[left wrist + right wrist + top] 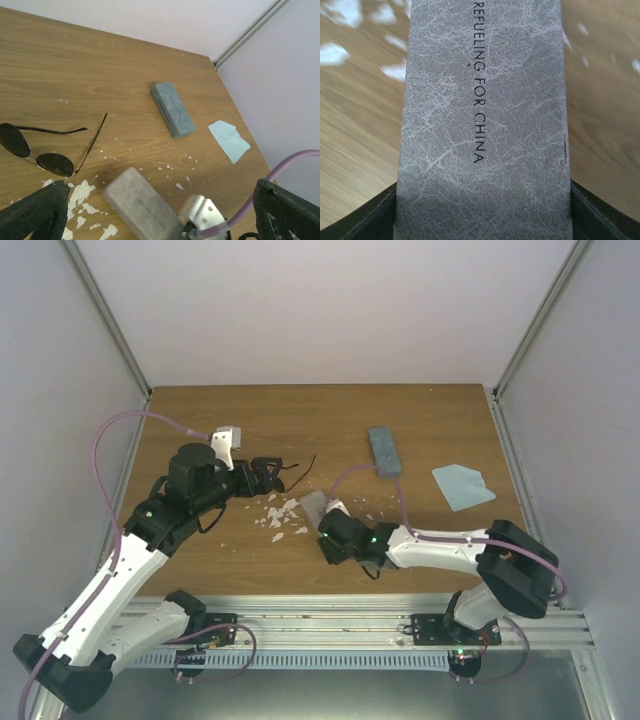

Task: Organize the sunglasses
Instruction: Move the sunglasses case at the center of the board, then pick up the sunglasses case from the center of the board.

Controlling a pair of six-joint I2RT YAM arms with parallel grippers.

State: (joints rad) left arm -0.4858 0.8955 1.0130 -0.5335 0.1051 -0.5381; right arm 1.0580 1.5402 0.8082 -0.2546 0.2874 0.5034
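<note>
**A:** Item 1, task object?
**B:** Sunglasses point(55, 163), 1 pr in view. Thin black wire frame, dark round lenses, temple arms unfolded. Lying on worktop point(300, 420), left of ctr. Nothing has hold of them.

**A:** Left jaws?
**B:** Spread wide, holding nothing. Fingers point(35, 215) sit well above the sunglasses, apart from them.

**A:** Right jaws?
**B:** Closed on grey case point(485, 125), one finger point(360, 220) against each long side. The case fills the gap btwn them. Black lettering "REFUELING FOR CHINA" runs along its top face. Can't tell whether it rests on the worktop or is raised off it.

**A:** Position of grey case vs. sunglasses?
**B:** Approx mid-worktop, near the sunglasses on their right, not touching.

**A:** Other stock?
**B:** Blue-grey case point(384, 450), flat rectangular, lying right of ctr toward the back. Light blue cloth point(462, 486), creased, near that case on its right w/ a gap btwn. White flecks point(280, 512) scattered on the worktop btwn sunglasses and grey case, w/ a few more near the blue-grey case.
</note>
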